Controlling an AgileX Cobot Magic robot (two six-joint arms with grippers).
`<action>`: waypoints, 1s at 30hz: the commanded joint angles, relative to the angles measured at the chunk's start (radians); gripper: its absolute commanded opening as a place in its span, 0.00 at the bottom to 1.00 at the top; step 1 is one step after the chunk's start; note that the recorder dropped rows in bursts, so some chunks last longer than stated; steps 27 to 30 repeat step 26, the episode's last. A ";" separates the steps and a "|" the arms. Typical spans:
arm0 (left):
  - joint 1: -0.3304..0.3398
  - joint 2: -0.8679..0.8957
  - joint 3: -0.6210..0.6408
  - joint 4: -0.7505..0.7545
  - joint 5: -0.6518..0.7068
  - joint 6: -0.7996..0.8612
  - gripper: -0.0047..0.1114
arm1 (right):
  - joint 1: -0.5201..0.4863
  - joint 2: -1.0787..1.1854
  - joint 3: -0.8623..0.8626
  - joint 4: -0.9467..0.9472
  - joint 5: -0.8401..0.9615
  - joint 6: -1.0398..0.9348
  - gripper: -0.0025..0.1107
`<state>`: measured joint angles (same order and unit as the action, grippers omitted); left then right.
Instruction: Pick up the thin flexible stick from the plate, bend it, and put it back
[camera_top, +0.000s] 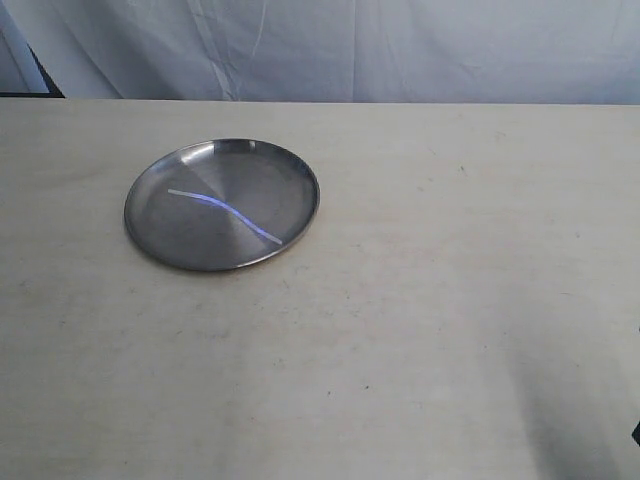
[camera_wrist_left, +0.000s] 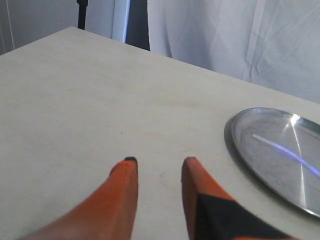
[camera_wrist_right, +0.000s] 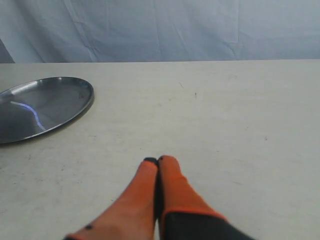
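Observation:
The plate (camera_top: 160, 235) is a round brushed silver dish on the left part of the table. The thin flexible stick (camera_top: 225, 207) lies across its middle, whitish with a blue glint and gently curved. The left wrist view shows the plate (camera_wrist_left: 250, 150) and the stick (camera_wrist_left: 285, 152) off to one side of my left gripper (camera_wrist_left: 159, 161), which is open over bare table with nothing between its orange fingers. My right gripper (camera_wrist_right: 158, 160) is shut and empty, well away from the plate (camera_wrist_right: 75, 107) and the stick (camera_wrist_right: 31, 113). Neither gripper shows in the exterior view.
The table (camera_top: 420, 300) is a pale wooden surface. A white cloth backdrop (camera_top: 400, 50) hangs behind its far edge. A dark stand (camera_wrist_left: 82, 15) rises beyond the table corner in the left wrist view.

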<state>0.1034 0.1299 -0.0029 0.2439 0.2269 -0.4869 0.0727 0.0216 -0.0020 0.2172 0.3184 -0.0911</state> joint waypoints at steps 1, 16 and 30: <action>0.003 -0.015 0.003 0.010 -0.003 0.001 0.30 | -0.006 -0.007 0.002 0.001 -0.008 -0.003 0.02; 0.003 -0.025 0.003 0.010 -0.003 0.001 0.30 | -0.006 -0.007 0.002 0.001 -0.008 -0.003 0.02; 0.003 -0.025 0.003 0.010 -0.003 0.001 0.30 | -0.006 -0.007 0.002 0.001 -0.008 -0.003 0.02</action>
